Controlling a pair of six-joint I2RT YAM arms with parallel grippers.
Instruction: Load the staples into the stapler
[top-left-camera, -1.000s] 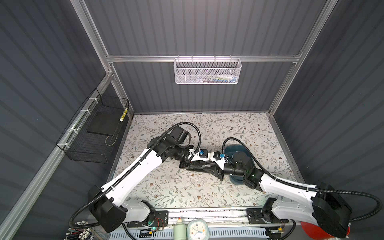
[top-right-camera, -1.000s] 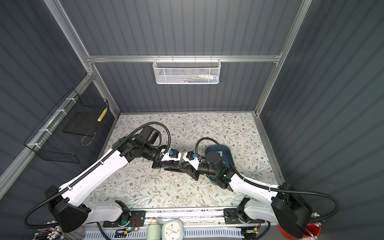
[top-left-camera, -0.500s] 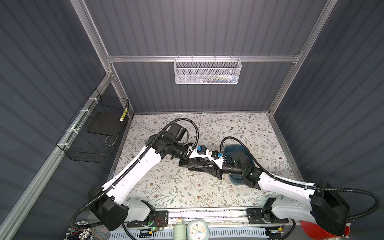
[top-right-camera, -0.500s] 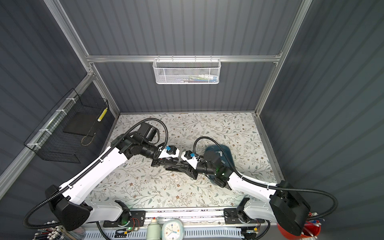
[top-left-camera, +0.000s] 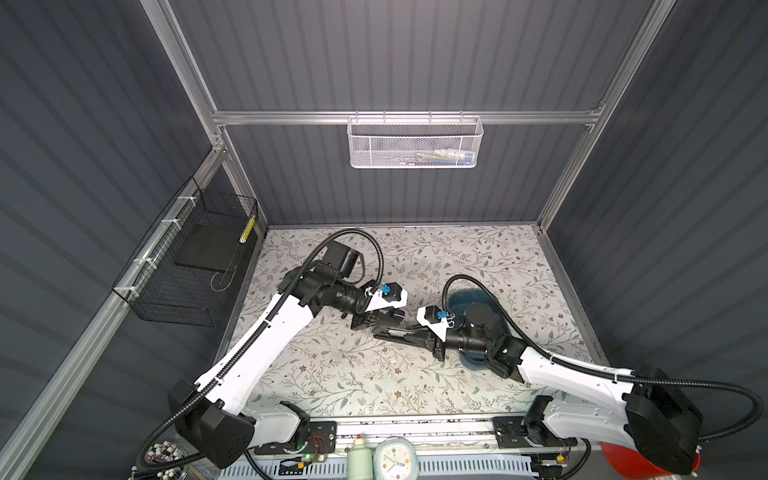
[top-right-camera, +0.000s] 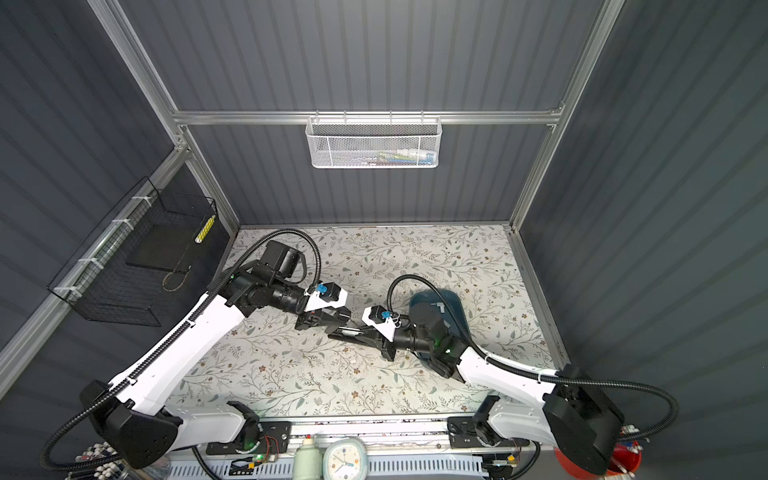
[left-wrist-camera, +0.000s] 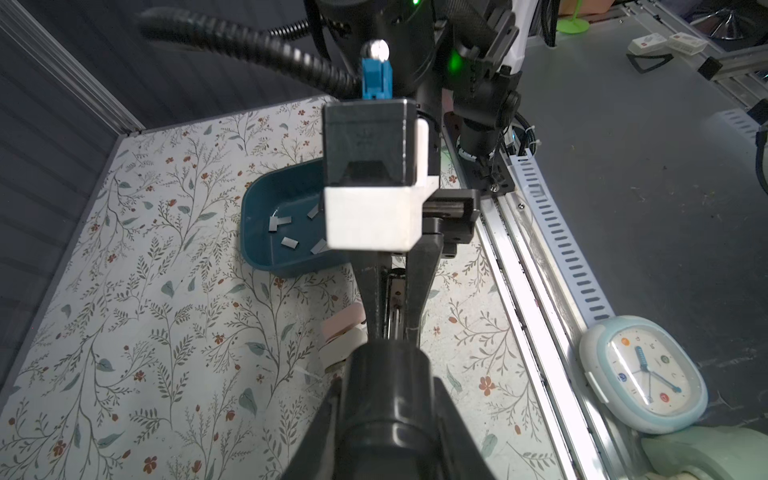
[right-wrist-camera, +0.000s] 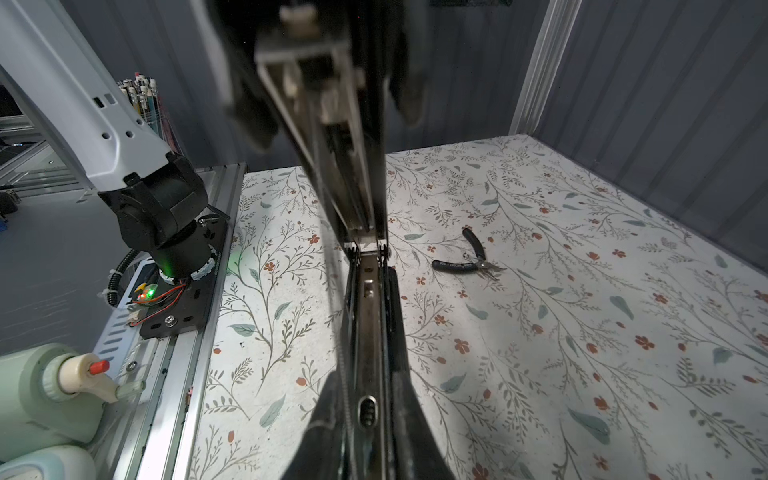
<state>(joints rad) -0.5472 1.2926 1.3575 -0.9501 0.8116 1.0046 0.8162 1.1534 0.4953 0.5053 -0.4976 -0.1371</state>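
- Your left pincer and right pincer meet in the middle of the counter. Each is clamped on one end of the black stapler, which spans the gap between them.
- The right wrist view shows the stapler hinged open. The right pincer grips the base, and the upper arm with its metal channel angles away toward the left pincer.
- Opening the stapler therefore looks done.
- The staples lie loose in the teal tray, on the right of the counter and partly under the right arm. Neither pincer holds one, and you cannot tell from here whether the channel has any in it.
- What is left: free one pincer, fetch a strip from the tray, seat it in the channel and close the stapler.
- Black pliers lie on the counter, apart from the stapler.
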